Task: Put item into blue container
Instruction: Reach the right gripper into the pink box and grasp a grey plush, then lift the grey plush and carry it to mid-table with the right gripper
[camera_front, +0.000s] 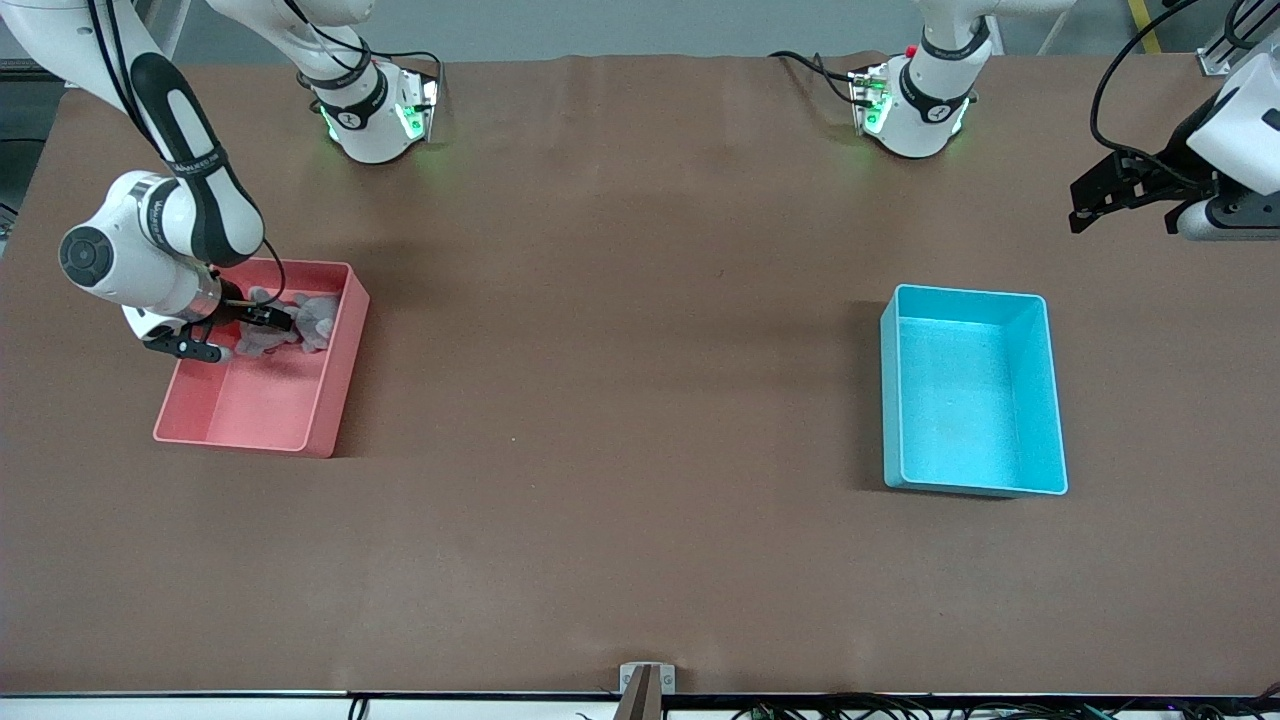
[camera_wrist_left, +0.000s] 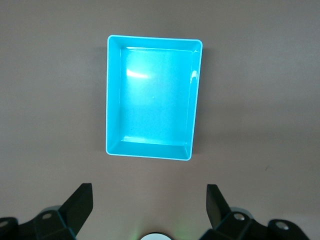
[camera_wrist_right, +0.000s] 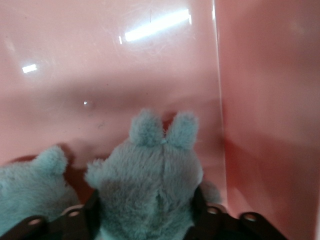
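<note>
The right gripper (camera_front: 245, 327) is down in the pink bin (camera_front: 330, 415), fingers pinching a grey plush (camera_wrist_right: 150, 195) to lift it, while the left gripper (camera_wrist_left: 150, 202) waits spread above the empty blue container (camera_front: 1040, 400).

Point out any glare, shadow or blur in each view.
Front view: even light, soft shadows beside the pink bin and blue bin. Left wrist view: white glare patch on the blue bin's floor. Right wrist view: streak reflections on the pink bin's floor; the grey plush is close and soft-focused.
</note>
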